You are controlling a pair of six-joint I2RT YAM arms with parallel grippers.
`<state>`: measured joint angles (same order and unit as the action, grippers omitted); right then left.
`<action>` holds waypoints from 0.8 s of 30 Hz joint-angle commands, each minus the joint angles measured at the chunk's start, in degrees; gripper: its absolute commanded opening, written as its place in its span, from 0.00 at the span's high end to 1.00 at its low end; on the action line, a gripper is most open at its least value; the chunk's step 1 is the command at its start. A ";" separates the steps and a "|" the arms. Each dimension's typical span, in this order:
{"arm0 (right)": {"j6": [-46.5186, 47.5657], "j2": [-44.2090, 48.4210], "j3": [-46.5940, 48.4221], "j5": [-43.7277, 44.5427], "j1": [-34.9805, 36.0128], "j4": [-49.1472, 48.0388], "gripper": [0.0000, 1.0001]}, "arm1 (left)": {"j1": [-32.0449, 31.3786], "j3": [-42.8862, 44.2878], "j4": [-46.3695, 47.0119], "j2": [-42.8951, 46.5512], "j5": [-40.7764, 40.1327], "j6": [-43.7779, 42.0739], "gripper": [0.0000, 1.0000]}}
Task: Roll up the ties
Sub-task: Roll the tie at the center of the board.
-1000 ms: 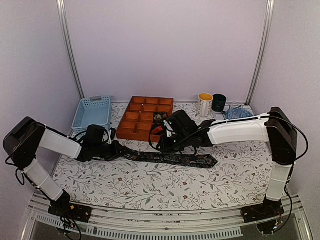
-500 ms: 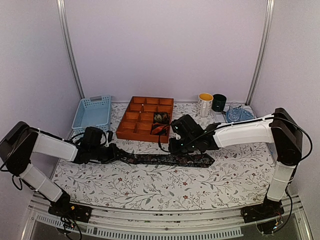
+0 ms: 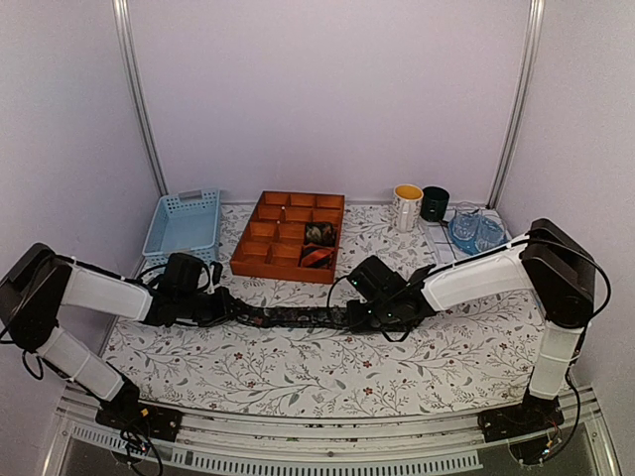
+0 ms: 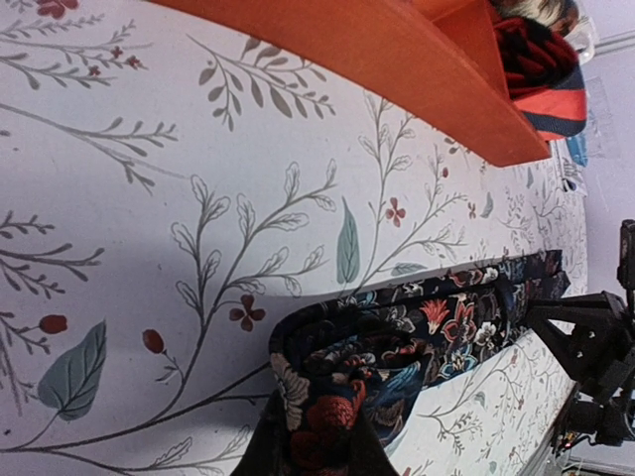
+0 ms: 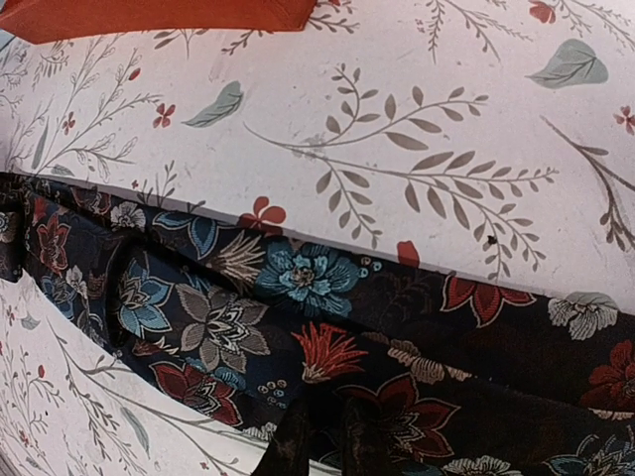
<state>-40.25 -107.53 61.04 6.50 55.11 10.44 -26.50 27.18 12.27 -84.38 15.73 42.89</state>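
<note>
A dark floral tie (image 3: 298, 316) lies stretched left to right across the patterned tablecloth. My left gripper (image 3: 228, 310) is shut on its narrow end, which shows folded over between the fingers in the left wrist view (image 4: 316, 436). My right gripper (image 3: 357, 315) is down on the tie's wide part (image 5: 298, 288), and its fingertips (image 5: 298, 446) pinch a fold of the fabric. A red-and-black tie coil (image 3: 316, 257) and a second dark coil (image 3: 317, 233) sit in compartments of the orange tray (image 3: 260, 260). The red-and-black coil (image 4: 536, 69) also shows in the left wrist view.
The orange tray's wall (image 4: 397, 59) runs just behind the tie. A light blue basket (image 3: 182, 223) stands at the back left. A white-and-yellow mug (image 3: 407, 206), a dark mug (image 3: 435, 203) and blue glassware (image 3: 474, 230) stand at the back right.
My right gripper has come down from beside the tray onto the tie's wide end and closed on it. The left gripper has kept its hold and barely moved.
</note>
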 commanded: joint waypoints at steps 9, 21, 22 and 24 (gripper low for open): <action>-9.30 2.96 -9.72 -3.19 4.68 1.52 0.89 | -0.73 -1.47 -1.72 1.82 -0.32 -0.79 1.00; -15.91 11.54 -14.10 -2.43 9.39 6.61 0.89 | -3.15 -3.13 -2.87 3.37 0.34 -0.76 1.00; -16.18 11.95 -14.39 -2.49 9.66 6.98 0.89 | -3.46 -3.18 -3.32 3.59 0.34 -0.99 1.00; -17.03 12.33 -15.69 -2.74 10.20 7.24 0.89 | -4.08 -3.21 -4.54 4.01 -0.48 -1.67 1.00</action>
<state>-54.57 -98.54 49.08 5.37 63.99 7.86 -29.21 24.86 10.79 -81.73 16.14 42.81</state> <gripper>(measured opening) 0.111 0.105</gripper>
